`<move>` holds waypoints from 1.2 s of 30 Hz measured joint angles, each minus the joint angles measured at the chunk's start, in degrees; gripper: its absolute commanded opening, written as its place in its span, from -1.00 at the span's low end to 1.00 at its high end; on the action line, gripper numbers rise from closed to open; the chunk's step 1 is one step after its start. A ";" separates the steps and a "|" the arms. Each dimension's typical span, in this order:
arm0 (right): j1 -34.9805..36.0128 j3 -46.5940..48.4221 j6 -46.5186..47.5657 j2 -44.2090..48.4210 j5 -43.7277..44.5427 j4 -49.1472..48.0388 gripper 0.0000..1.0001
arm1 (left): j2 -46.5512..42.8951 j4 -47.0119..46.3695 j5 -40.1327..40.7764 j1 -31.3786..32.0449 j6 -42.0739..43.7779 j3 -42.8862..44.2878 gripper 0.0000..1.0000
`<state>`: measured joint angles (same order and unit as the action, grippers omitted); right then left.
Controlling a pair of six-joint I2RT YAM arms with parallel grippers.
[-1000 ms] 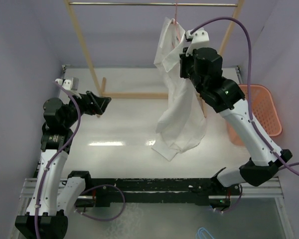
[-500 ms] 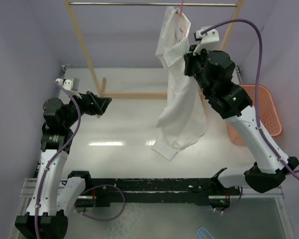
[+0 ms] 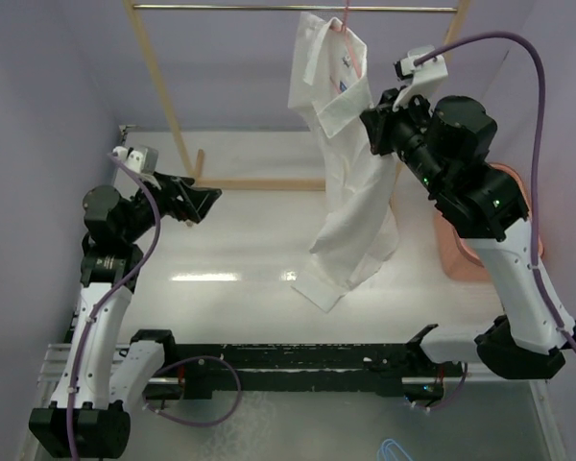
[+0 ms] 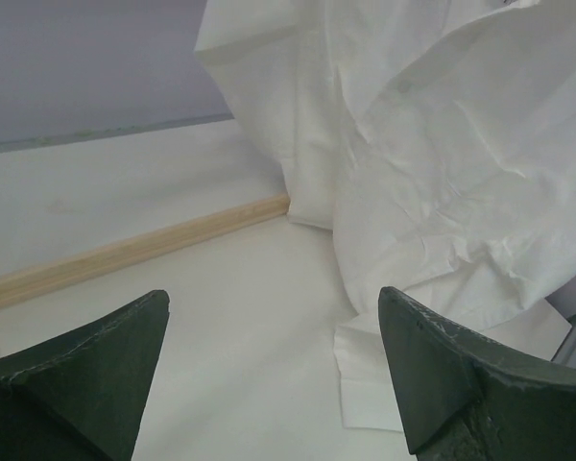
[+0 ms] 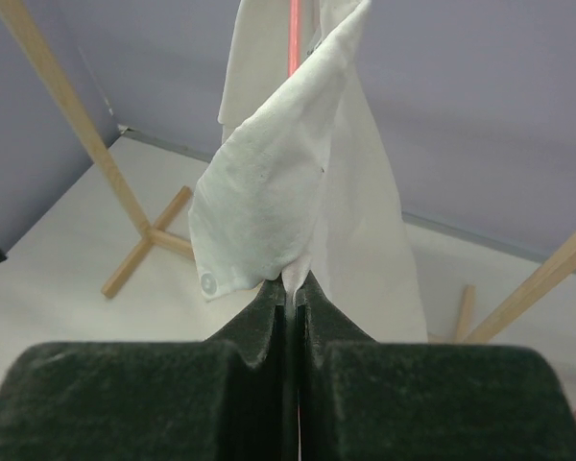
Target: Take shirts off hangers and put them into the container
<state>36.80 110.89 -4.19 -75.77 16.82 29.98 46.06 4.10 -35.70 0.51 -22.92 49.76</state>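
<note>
A white shirt (image 3: 350, 202) hangs from the pink hanger (image 3: 347, 26), which is hooked on the rail at the top. Its lower hem and a cuff rest on the table. My right gripper (image 3: 373, 123) is high up at the shirt's right side, shut on a fold of its front edge beside a button. In the right wrist view the cloth (image 5: 269, 192) rises out of the closed right gripper (image 5: 291, 284), with the hanger (image 5: 294, 38) behind it. My left gripper (image 3: 209, 199) stands open and empty left of the shirt; in the left wrist view the left gripper (image 4: 272, 300) faces the shirt (image 4: 442, 163). The orange container (image 3: 449, 252) is mostly hidden behind the right arm.
A wooden rack with a metal rail (image 3: 250, 8) stands at the back; its slanted post (image 3: 159, 82) and floor bar (image 3: 259, 182) cross the table's far side. Lilac walls close in on the left, back and right.
My right gripper has risen up and to the right with the shirt's front edge in it, and the shirt's top has spread open higher on the hanger. The left arm shifted only slightly.
</note>
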 measured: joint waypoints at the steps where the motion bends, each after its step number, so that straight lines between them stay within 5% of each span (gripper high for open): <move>1: 0.00 0.00 -0.28 0.66 -0.90 1.20 -1.00 | 0.63 -0.90 -0.85 0.00 -0.02 0.00 0.88; 9: -0.07 -1.42 -2.64 8.44 -10.71 11.41 -1.00 | 7.48 -4.07 -6.36 1.40 -0.26 4.74 0.93; 22: -0.07 -22.60 -8.79 22.12 -31.67 15.58 -1.00 | 17.57 -9.16 -22.97 10.43 6.51 25.16 0.99; 36: -0.07 -25.20 -10.25 22.67 -37.48 12.28 -1.00 | 27.98 1.49 -30.95 15.56 20.65 31.50 0.85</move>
<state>36.73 85.69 -14.44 -53.10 -20.67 42.26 74.04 5.58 -66.65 16.08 -2.26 81.25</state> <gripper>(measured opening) 0.026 0.962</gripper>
